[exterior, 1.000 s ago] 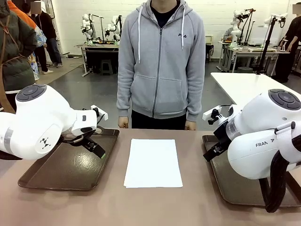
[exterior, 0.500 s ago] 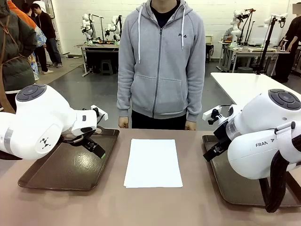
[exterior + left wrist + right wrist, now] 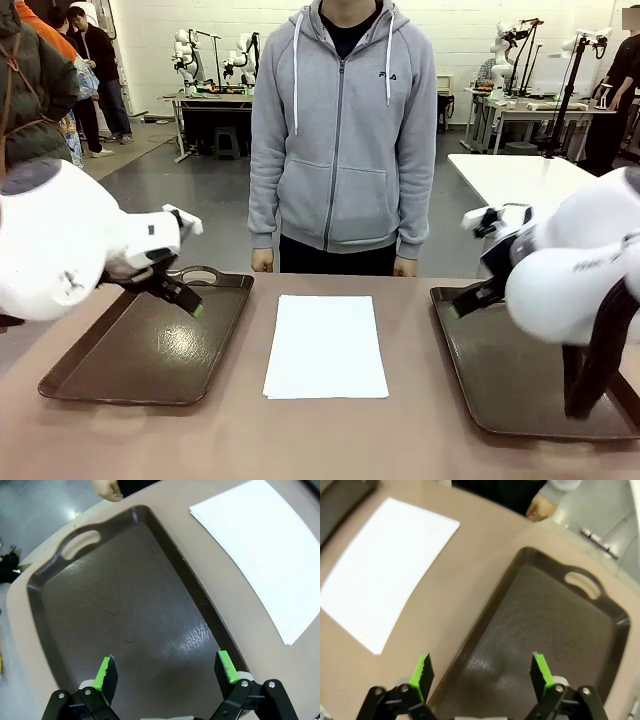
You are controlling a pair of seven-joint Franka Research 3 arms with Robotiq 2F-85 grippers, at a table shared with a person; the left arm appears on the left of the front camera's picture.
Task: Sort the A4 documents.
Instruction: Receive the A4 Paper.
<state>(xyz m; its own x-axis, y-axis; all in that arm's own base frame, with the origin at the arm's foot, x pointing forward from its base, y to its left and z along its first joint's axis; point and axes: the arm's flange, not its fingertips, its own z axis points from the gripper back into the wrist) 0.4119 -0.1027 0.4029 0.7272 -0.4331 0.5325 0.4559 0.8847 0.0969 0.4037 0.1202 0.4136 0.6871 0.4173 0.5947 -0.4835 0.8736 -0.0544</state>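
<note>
A: Status? Biggest first.
B: Tan counter [image 3: 330, 440] runs the full width. A person in a grey zip hoodie [image 3: 342, 150] stands at its far edge, centre, with both hands [image 3: 262, 260] down by the counter's rim.
A: Arms?
B: The white left arm [image 3: 60, 250] comes in from the left and the right arm [image 3: 575, 280] from the right. Both are smeared by motion blur.
A: Any readable print?
B: A small dark logo [image 3: 386, 74] on the hoodie chest reads "FILA". The grey lettering on the right arm is too blurred to read.
A: Trays?
B: Two, dark brown and glossy, each with a handle cut-out at its far end. The left tray [image 3: 150, 350] sits on the counter's left, the right tray [image 3: 510, 380] on its right.
A: Paper?
B: The A4 documents [image 3: 326, 345] are a squared white stack, flat on the counter between the trays and touching neither. The short edge faces the person and the top sheet is plain white.
A: Pincers?
B: The left pincer [image 3: 167, 667] hangs over the left tray with its jaws spread wide and grips nothing. The right pincer [image 3: 481, 672] hangs over the right tray's inner rim, also spread wide, with nothing between its green pads [image 3: 539, 672].
</note>
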